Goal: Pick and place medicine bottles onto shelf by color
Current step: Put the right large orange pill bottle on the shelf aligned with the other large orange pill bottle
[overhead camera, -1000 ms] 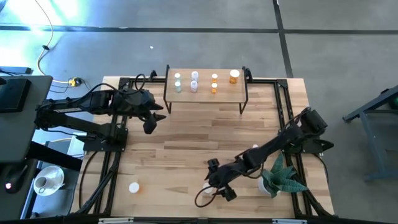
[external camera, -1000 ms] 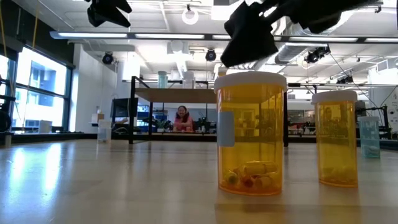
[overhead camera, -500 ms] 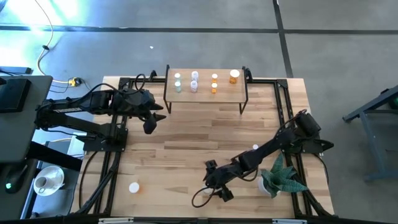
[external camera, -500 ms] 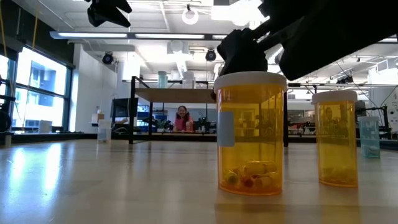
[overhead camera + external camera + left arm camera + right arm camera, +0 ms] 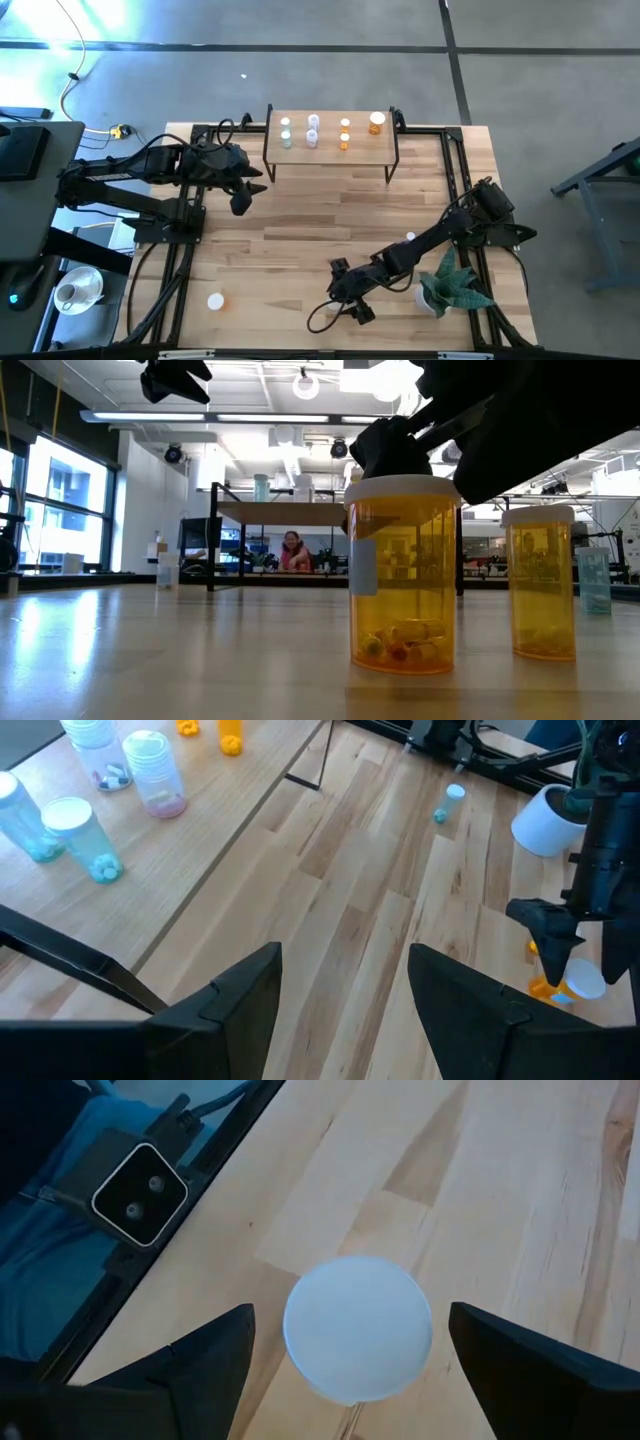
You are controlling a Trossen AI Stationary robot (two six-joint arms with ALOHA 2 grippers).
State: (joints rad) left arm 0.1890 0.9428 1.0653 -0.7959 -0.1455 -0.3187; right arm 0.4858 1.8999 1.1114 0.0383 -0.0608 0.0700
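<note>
Bright overhead light, window glare

Seven bottles (image 5: pixel 313 130) stand on the shelf (image 5: pixel 330 152); in front of it, near the table's (image 5: pixel 290 240) front edge, the right gripper (image 5: pixel 340 300) hangs over another bottle (image 5: pixel 402 572).

**Bottles split between shelf and tabletop**

A light-wood shelf (image 5: pixel 330 150) on black legs stands at the far edge of a butcher-block table (image 5: pixel 300 230), carrying pale bottles (image 5: pixel 312 131) toward its left and orange bottles (image 5: pixel 376 123) toward its right. On the tabletop itself sit a white-capped bottle (image 5: pixel 215 300) near the front left, two orange bottles (image 5: pixel 403 575) up front, and a potted plant (image 5: pixel 450 285) at front right.
</note>
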